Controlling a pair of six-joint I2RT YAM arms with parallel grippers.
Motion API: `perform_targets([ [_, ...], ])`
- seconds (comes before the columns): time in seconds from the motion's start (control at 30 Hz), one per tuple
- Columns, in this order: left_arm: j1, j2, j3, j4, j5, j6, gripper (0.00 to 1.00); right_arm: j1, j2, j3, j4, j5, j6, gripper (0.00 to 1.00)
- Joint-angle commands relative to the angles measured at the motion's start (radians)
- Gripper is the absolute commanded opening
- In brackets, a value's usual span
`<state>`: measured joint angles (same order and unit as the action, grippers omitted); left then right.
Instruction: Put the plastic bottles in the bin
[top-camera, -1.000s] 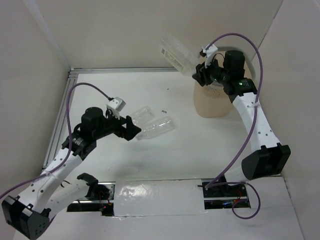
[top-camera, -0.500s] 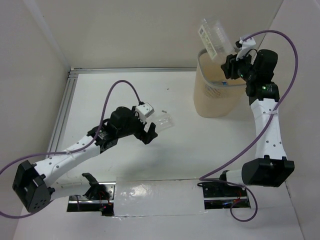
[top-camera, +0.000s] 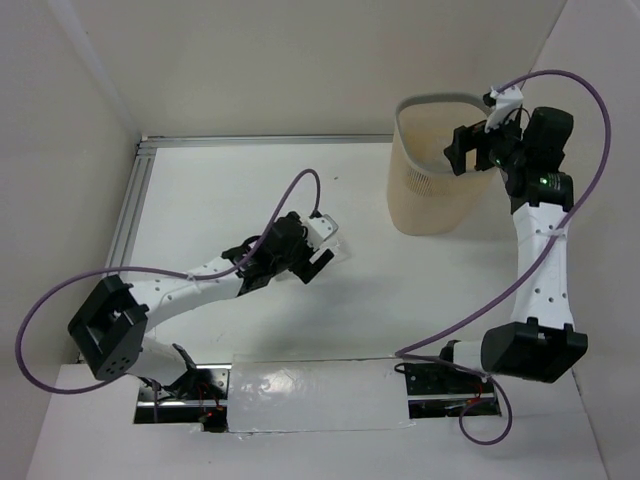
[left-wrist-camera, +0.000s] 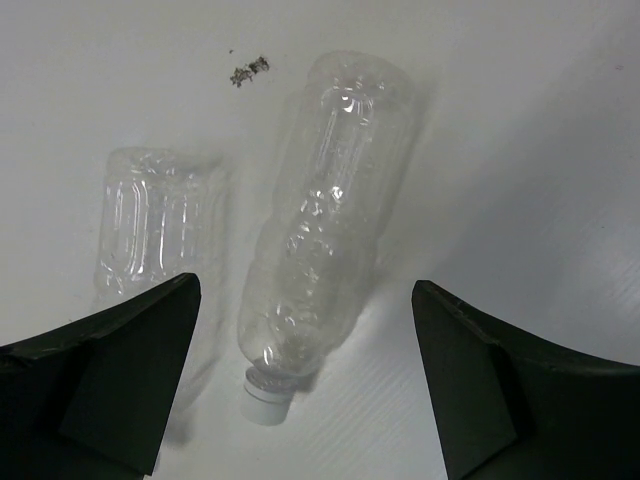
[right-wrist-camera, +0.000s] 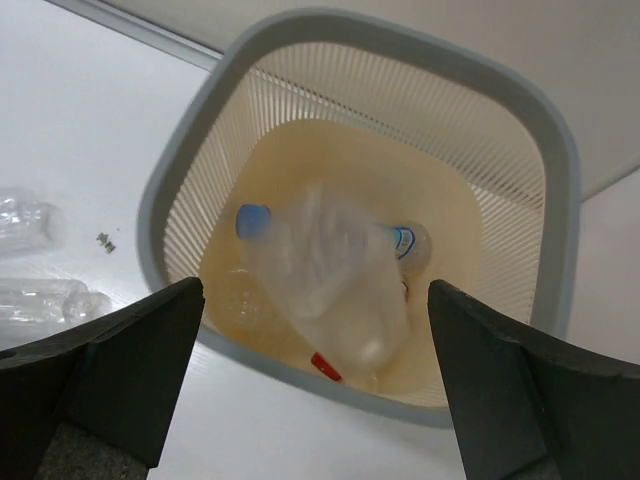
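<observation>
My left gripper (left-wrist-camera: 302, 395) is open, low over the table, jaws either side of a plain clear plastic bottle (left-wrist-camera: 325, 225) lying with its white cap (left-wrist-camera: 267, 401) toward me. A second clear bottle (left-wrist-camera: 155, 225) lies just left of it. In the top view my left gripper (top-camera: 316, 256) hides both. My right gripper (right-wrist-camera: 315, 385) is open and empty above the beige bin (right-wrist-camera: 152, 205), also in the top view (top-camera: 425, 205). A blurred wide bottle is falling into the bin, past a bottle with a blue cap (right-wrist-camera: 325, 275), a blue-labelled bottle (right-wrist-camera: 405, 241) and a red cap (right-wrist-camera: 325, 367). My right gripper (top-camera: 462, 152) is over the bin's rim.
Small dark specks (left-wrist-camera: 248, 70) lie on the white table beyond the two bottles. White walls close the back and sides; the bin stands in the far right corner. A metal rail (top-camera: 135, 200) runs along the left edge.
My right gripper swung over the bin and let go of the wide bottle, which is still falling in. My left arm reached down and right until its open jaws are over the two table bottles.
</observation>
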<state>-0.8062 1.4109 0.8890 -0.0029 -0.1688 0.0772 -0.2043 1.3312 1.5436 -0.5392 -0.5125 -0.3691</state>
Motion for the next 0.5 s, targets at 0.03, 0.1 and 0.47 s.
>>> perform_targets([
  [0.03,-0.025,0.069,0.094,0.067,-0.101,0.087,1.0,-0.046,-0.095,0.061,0.007,-0.213,-0.042,1.0],
  [0.1,-0.036,0.129,0.129,0.041,-0.127,0.11,1.0,-0.067,-0.116,0.073,-0.03,-0.337,-0.051,1.0],
  [0.47,-0.045,0.356,0.235,-0.055,-0.107,0.11,1.0,-0.067,-0.173,0.046,-0.119,-0.434,-0.097,1.0],
])
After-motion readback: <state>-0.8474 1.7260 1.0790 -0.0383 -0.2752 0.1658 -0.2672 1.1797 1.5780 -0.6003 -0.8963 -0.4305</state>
